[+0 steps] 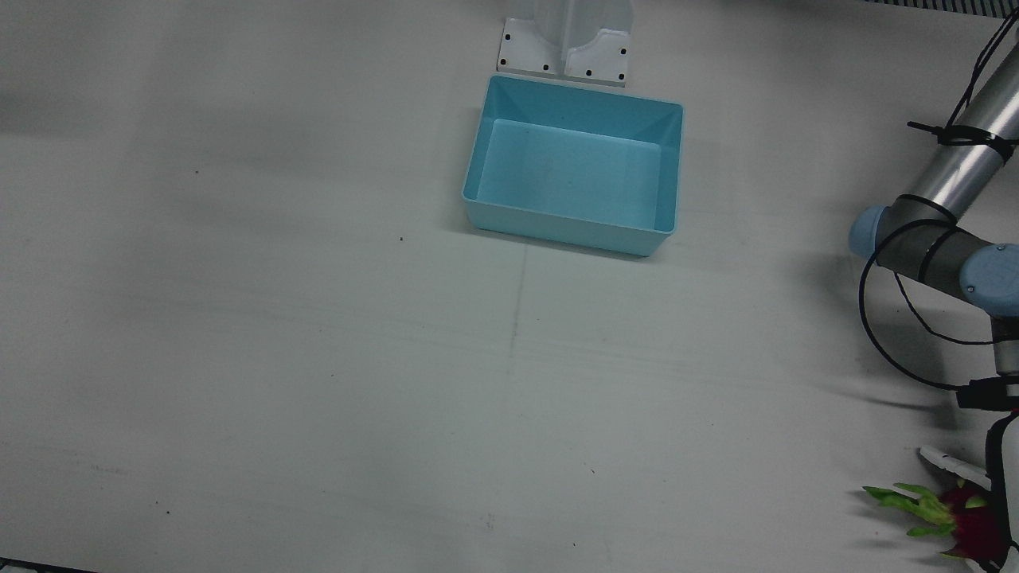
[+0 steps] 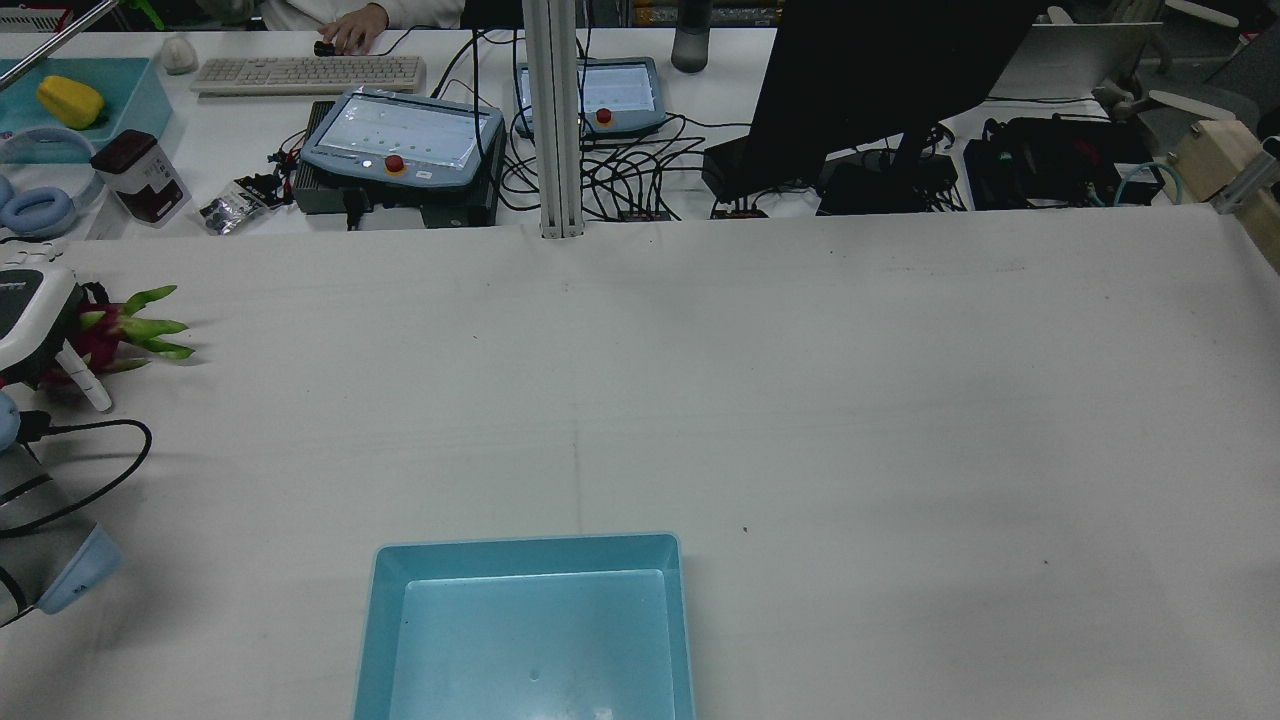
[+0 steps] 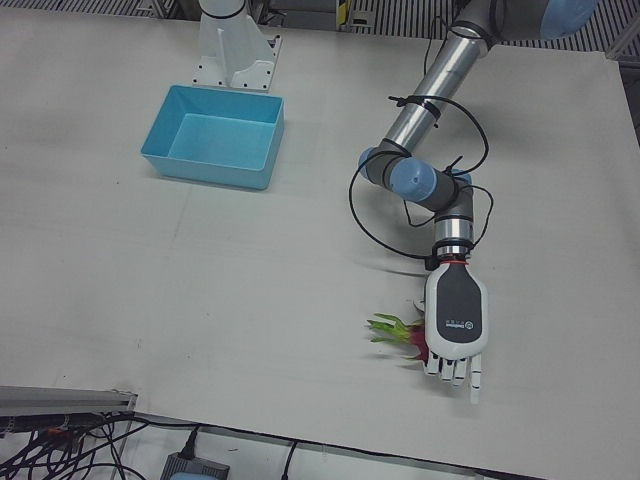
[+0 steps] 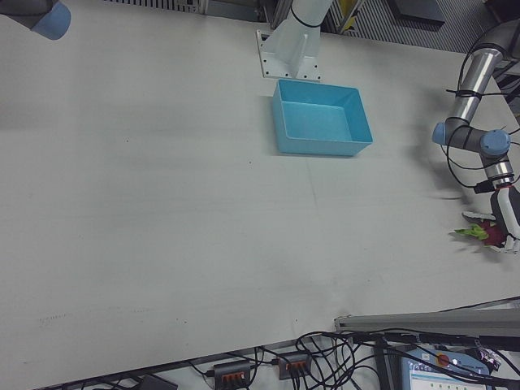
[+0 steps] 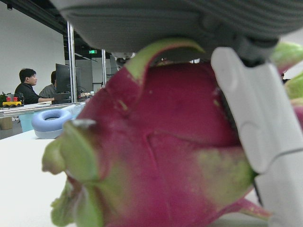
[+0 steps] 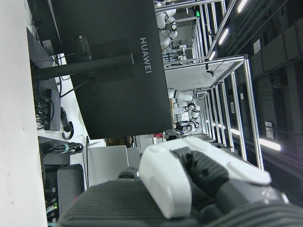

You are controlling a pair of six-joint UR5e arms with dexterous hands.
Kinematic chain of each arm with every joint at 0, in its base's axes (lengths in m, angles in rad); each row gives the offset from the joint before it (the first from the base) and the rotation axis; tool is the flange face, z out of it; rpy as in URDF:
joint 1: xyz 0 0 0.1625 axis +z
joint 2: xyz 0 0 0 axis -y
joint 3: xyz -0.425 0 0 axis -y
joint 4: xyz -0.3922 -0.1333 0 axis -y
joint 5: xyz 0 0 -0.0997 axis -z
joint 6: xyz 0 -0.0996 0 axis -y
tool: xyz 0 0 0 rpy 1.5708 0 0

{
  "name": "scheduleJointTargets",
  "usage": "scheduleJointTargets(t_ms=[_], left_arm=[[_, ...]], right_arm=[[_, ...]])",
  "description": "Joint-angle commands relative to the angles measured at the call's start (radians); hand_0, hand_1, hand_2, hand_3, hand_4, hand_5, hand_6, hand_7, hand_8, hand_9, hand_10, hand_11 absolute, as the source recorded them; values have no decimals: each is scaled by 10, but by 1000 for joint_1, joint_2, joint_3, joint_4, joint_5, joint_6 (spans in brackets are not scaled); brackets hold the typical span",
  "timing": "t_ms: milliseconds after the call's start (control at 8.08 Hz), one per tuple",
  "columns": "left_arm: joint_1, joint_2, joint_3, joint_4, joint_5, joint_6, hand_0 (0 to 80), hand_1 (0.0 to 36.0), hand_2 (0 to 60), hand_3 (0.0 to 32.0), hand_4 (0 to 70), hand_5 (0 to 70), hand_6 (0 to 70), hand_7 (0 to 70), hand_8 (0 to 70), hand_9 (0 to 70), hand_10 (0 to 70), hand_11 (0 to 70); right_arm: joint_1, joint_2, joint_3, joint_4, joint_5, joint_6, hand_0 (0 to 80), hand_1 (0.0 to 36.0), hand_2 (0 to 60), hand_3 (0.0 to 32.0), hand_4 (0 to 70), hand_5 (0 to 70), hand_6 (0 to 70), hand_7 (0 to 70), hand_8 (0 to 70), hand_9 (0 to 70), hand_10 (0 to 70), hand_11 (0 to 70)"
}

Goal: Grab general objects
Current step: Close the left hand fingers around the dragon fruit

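Observation:
A magenta dragon fruit [image 3: 400,331] with green leaf tips lies on the white table near the front edge, on the left arm's side. My left hand [image 3: 455,316] rests palm-down over it with the fingers [image 3: 456,369] curled down around the fruit. In the left hand view the dragon fruit [image 5: 165,142] fills the picture under the palm, and one white finger [image 5: 251,118] lies against its side. The rear view shows the dragon fruit [image 2: 112,335] partly hidden under the left hand [image 2: 25,310]. Only a folded white finger [image 6: 180,175] of my right hand shows, in its own view.
An empty light blue bin [image 1: 557,227] stands in front of the white arm pedestal [image 1: 565,48]. Beyond the table's far edge are a metal post [image 2: 553,120], teach pendants [image 2: 400,140], a keyboard [image 2: 305,72], a dark monitor [image 2: 880,70] and a person's hand [image 2: 350,28].

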Motion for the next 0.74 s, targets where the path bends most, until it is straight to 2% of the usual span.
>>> scheduleJointTargets(t_ms=[0,124,248,371,619], left_arm=[[11,1,-28,33,-49,0,477,87,101,0,264,700,387,547,236,354,80,120],[8,5,-114,76,-50,-14,467,80,176,0,315,700,473,700,317,464,128,187],[2,7,-166,121,-47,-34,441,39,280,0,475,700,694,700,522,700,405,563],[-6,8,-198,151,-44,-121,393,0,265,0,504,700,700,700,615,700,605,700],[-41,13,-275,164,-34,-300,398,0,251,0,475,700,700,700,591,700,594,700]], right_arm=[[0,0,0,0,0,0,0,0,0,0,0,0,0,0,0,0,0,0],[0,0,0,0,0,0,0,0,0,0,0,0,0,0,0,0,0,0],[0,0,0,0,0,0,0,0,0,0,0,0,0,0,0,0,0,0],[0,0,0,0,0,0,0,0,0,0,0,0,0,0,0,0,0,0],[0,0,0,0,0,0,0,0,0,0,0,0,0,0,0,0,0,0]])
